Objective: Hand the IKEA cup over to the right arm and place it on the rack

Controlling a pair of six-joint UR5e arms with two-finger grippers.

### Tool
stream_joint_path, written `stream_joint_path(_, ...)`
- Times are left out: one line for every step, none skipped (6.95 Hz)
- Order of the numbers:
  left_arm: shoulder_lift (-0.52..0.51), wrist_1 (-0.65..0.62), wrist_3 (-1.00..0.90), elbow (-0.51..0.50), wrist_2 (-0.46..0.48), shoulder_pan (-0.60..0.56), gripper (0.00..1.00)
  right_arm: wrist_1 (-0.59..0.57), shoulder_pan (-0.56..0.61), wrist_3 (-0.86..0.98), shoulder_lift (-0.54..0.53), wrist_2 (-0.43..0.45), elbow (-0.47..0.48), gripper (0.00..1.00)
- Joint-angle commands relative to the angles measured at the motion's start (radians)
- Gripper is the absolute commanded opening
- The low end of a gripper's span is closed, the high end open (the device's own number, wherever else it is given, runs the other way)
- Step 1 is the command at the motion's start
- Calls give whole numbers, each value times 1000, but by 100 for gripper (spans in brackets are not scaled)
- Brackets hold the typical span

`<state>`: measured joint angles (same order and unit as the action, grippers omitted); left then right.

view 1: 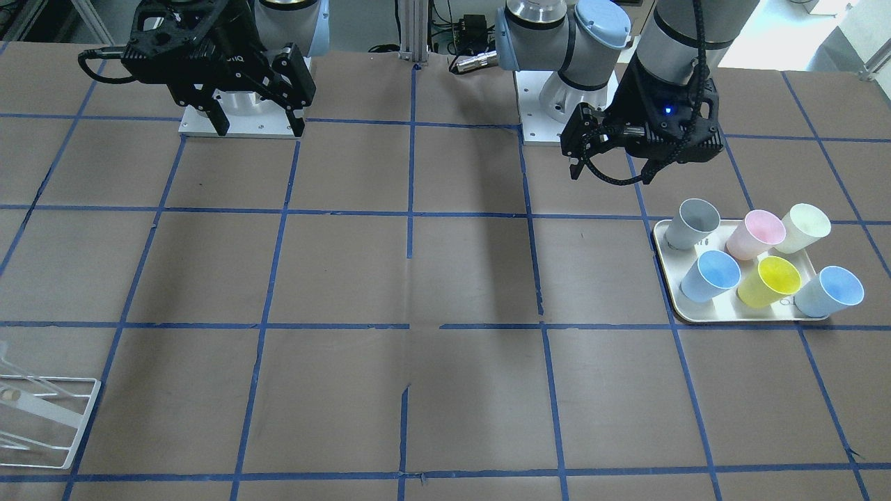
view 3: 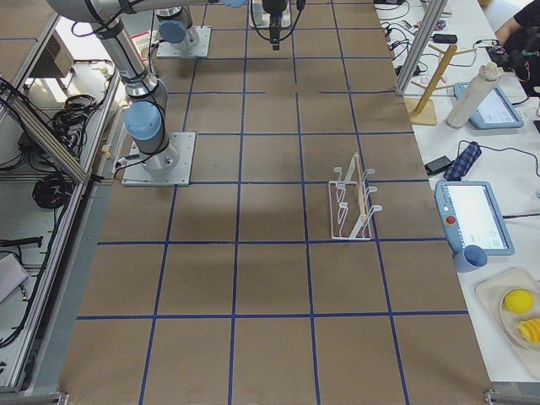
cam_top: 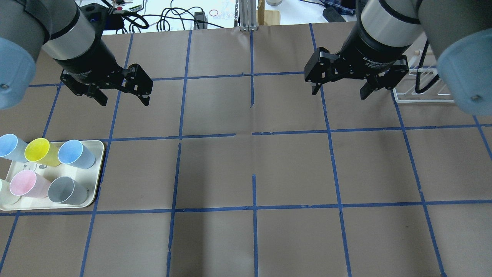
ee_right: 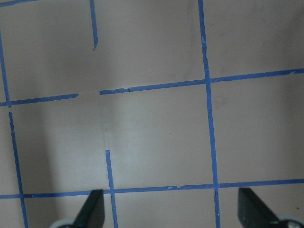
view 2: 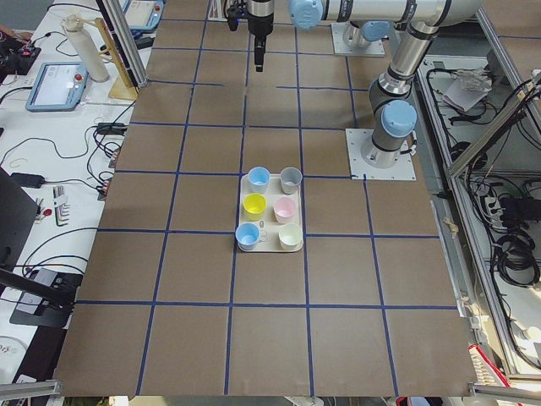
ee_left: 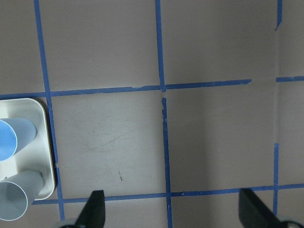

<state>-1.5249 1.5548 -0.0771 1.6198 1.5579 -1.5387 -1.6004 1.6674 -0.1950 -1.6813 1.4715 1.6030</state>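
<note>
Two pale light-blue IKEA cups (view 1: 710,275) (view 1: 832,291) stand upright on a cream tray (view 1: 738,319); in the overhead view they are at the left (cam_top: 75,154) (cam_top: 9,146). My left gripper (cam_top: 125,102) hangs open and empty above the table, beyond the tray. The left wrist view shows one blue cup (ee_left: 12,137) at its left edge. My right gripper (cam_top: 338,93) is open and empty, in the air beside the white wire rack (cam_top: 423,96). The rack holds nothing (view 3: 353,202).
On the tray also stand a yellow cup (view 1: 769,278), a pink cup (view 1: 755,233), a pale cream cup (view 1: 804,226) and a grey cup (view 1: 696,221). Brown table with a blue tape grid (cam_top: 253,173) lies between the tray and the rack.
</note>
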Motion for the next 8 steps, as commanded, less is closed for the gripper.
stream_joint_path(8, 2, 2, 0, 2, -1, 100, -1, 0, 0, 0, 3, 0, 100)
stream_joint_path(14, 13, 3, 0, 4, -1, 100, 0, 0, 0, 0, 0, 0, 100)
stream_joint_path(23, 49, 5, -9, 5, -1, 100, 1, 0, 0, 0, 3, 2, 100)
stream_joint_path(28, 57, 7, -9, 8, -1, 100, 1, 0, 0, 0, 3, 0, 100)
stream_joint_path(29, 51, 7, -5, 5, 0, 100, 1, 0, 0, 0, 3, 0, 100)
stream_joint_path(20, 45, 10, 0, 4, 6, 100, 2, 0, 0, 0, 3, 0, 100)
stream_joint_path(12, 45, -4, 2, 2, 44, 100, 2, 0, 0, 0, 3, 0, 100)
stream_joint_path(9, 42, -32, 8, 1, 105, 100, 2, 0, 0, 0, 0, 0, 100)
